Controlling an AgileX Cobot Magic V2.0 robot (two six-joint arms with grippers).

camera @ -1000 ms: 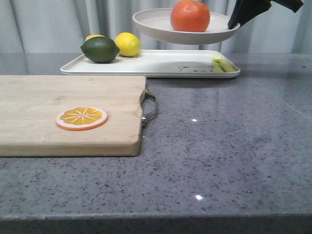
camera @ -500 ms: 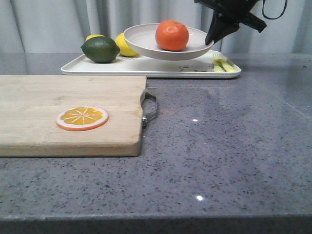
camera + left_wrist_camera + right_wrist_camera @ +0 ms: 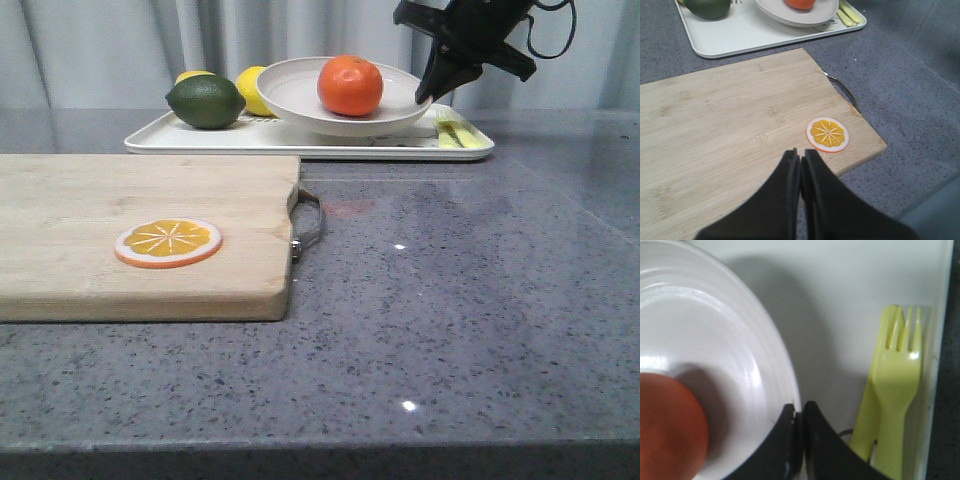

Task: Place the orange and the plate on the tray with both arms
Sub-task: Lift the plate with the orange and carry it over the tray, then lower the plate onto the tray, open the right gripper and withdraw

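Observation:
The orange [image 3: 350,85] [image 3: 667,425] sits in the off-white plate [image 3: 300,92] [image 3: 715,340], which is tilted over the white tray [image 3: 300,140] [image 3: 840,300] at the back of the table. My right gripper [image 3: 430,92] [image 3: 801,410] is shut on the plate's right rim. Whether the plate rests on the tray I cannot tell. My left gripper [image 3: 800,157] hovers shut and empty above the wooden cutting board [image 3: 730,125], near the orange slice [image 3: 827,134]. Plate [image 3: 805,12] and tray [image 3: 740,35] show at the far edge of the left wrist view.
On the tray lie a dark green lime [image 3: 205,101], a yellow lemon [image 3: 255,90] and a yellow plastic fork [image 3: 455,130] [image 3: 892,390] close to my right gripper. The cutting board [image 3: 140,235] with metal handle [image 3: 308,222] and orange slice [image 3: 168,242] occupies the near left.
My right gripper has lowered the plate with the orange from high above the tray down to tray level, moving slightly left. The left arm's view gives no earlier frame.

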